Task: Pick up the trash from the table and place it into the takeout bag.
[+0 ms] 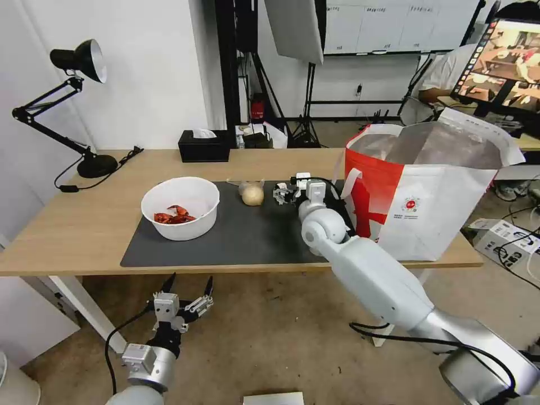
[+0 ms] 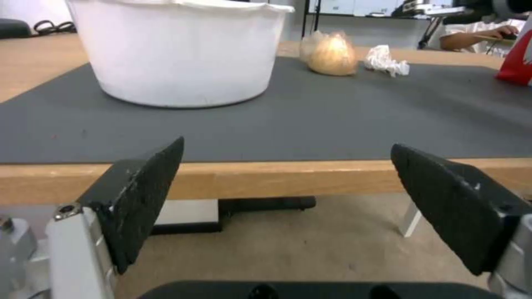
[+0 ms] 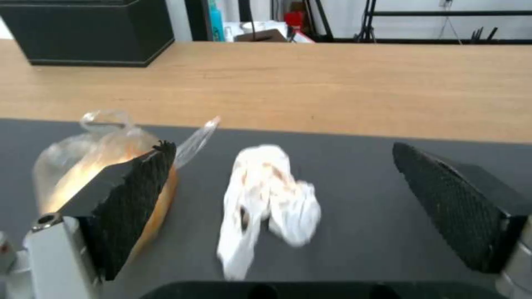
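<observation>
Reaching: right gripper (image 3: 282, 199), fingers spread, straddles crumpled white tissue (image 3: 266, 207) on dark grey mat (image 1: 236, 236). Next: lower, pinch. Left gripper (image 1: 188, 295) spread, parked below the table edge.

White wall (image 1: 146, 73), black desk lamp (image 1: 79, 62), softbox stand (image 1: 292, 28), monitor (image 1: 503, 62), beige floor (image 1: 270, 337)

Black desk lamp (image 1: 79, 62) and black tissue box (image 1: 203, 146) stand apart.

White rounded arms carried black cables; the left gripper (image 1: 188, 286) and right gripper (image 3: 285, 207) had black textured fingers
</observation>
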